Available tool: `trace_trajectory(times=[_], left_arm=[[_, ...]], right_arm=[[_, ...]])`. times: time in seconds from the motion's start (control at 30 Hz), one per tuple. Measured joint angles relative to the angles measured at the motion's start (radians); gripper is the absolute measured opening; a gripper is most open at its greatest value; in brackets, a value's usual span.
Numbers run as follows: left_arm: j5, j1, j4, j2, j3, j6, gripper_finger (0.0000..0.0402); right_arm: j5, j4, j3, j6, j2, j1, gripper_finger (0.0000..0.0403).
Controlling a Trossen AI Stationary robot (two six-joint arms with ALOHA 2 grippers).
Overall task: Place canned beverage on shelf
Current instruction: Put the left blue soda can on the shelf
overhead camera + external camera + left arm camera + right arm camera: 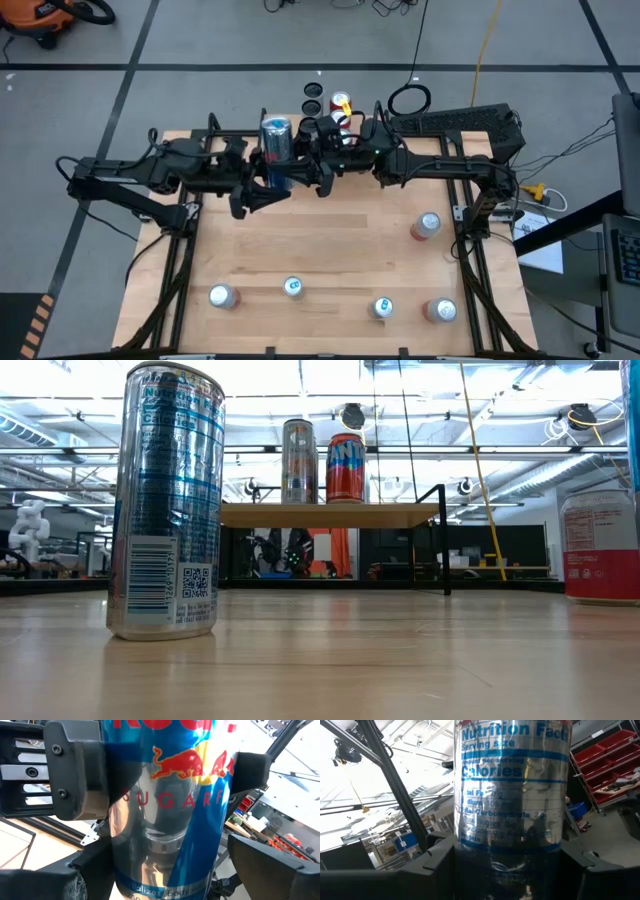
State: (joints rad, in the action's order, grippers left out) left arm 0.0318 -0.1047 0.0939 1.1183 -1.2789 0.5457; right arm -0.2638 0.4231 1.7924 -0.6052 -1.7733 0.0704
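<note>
Dark plastic fingers of the right gripper are closed on the tall blue and silver aluminium drink can, one on each side of its body. The left gripper is around the lower part of the same can, with its jaws spread wide and a thin gap showing at one side, so it does not clamp it. Both arms meet over the far middle part of the large wooden tabletop, and the can is held up in the air there, not on the shelf.

The small low shelf with light wooden board and thin black legs carries a slim silver can and an orange can, close together. Five more cans stand on the tabletop: one at the right side, four along the near edge.
</note>
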Motion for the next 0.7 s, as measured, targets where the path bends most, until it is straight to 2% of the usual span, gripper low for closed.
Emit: trace_trajectory(times=[0.13,0.33,0.7], left_arm=[[0.010,0.000,-0.006,0.000,0.001,0.003,0.0352],[0.025,0.000,0.000,0.000,0.001,0.051,0.0315],[0.029,0.000,0.007,0.000,0.001,0.041,0.0259]], right_arm=[[0.000,-0.002,0.000,0.009,0.000,0.000,0.0215],[-0.001,-0.007,0.000,0.022,0.000,0.000,0.0215],[-0.002,-0.009,0.000,0.037,0.000,-0.001,0.0222]])
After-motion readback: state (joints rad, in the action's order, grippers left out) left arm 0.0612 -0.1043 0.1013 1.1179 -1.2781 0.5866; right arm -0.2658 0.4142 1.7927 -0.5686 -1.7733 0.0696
